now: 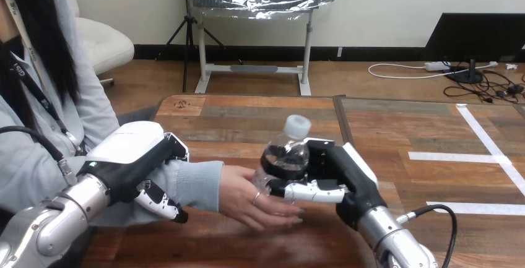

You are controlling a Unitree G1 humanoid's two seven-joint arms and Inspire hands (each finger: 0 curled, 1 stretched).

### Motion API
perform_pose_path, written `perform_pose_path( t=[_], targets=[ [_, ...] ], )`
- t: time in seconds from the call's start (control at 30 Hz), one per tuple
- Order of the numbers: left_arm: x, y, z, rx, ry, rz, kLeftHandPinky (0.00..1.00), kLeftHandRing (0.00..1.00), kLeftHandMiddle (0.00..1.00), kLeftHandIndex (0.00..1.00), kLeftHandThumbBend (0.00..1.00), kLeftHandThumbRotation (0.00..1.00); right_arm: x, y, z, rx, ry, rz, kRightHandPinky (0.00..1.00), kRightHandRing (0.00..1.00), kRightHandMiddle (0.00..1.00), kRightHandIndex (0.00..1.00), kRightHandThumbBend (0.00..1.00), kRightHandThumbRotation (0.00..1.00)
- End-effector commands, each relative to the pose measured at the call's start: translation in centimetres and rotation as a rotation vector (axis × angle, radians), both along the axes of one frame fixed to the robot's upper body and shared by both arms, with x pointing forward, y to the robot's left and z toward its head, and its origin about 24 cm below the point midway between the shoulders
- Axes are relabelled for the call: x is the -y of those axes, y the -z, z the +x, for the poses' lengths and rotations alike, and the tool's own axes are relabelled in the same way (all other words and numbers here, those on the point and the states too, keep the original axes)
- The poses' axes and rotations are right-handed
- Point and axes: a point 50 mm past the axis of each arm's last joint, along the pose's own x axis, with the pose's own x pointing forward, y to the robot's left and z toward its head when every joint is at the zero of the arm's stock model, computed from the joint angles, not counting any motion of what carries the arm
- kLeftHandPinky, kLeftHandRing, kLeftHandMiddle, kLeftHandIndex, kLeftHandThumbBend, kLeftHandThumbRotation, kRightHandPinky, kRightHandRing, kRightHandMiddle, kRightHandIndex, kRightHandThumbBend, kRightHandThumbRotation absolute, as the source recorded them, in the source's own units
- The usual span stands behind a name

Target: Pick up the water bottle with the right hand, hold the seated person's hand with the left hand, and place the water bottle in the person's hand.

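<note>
Over table (247, 116), right robot hand (328, 178) grips water bottle (288, 153) at person's hand (251, 206); left robot hand (133, 163) clasps forearm (197, 184).

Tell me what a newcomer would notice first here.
The clear water bottle over the middle of the table, gripped by the right hand, its base at the person's hand reaching in from the left. Then the left hand, at lower left, fingers curled round the person's forearm.

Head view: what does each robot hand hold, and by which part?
Right robot hand: water bottle, round its body. Left robot hand: person's forearm, over the sleeve.
</note>
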Motion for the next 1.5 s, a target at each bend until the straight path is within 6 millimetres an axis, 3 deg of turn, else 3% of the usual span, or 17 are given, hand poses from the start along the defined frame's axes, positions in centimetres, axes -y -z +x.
perform_pose_path(
  t=[0.0,1.47],
  targets=[
    [1.1,-3.3,1.9,0.134,0.026,-0.043,0.17,0.22,0.29,0.28,0.88,0.0,-1.4,-3.7,2.6,0.16,-0.028,0.02,0.21,0.26,0.36,0.44,0.67,0.0],
    [2.0,-2.7,2.1,0.131,0.037,-0.076,0.18,0.23,0.29,0.28,0.88,0.0,-3.9,-3.2,1.1,0.178,-0.119,0.055,0.18,0.23,0.33,0.42,0.66,0.0]
  ],
)
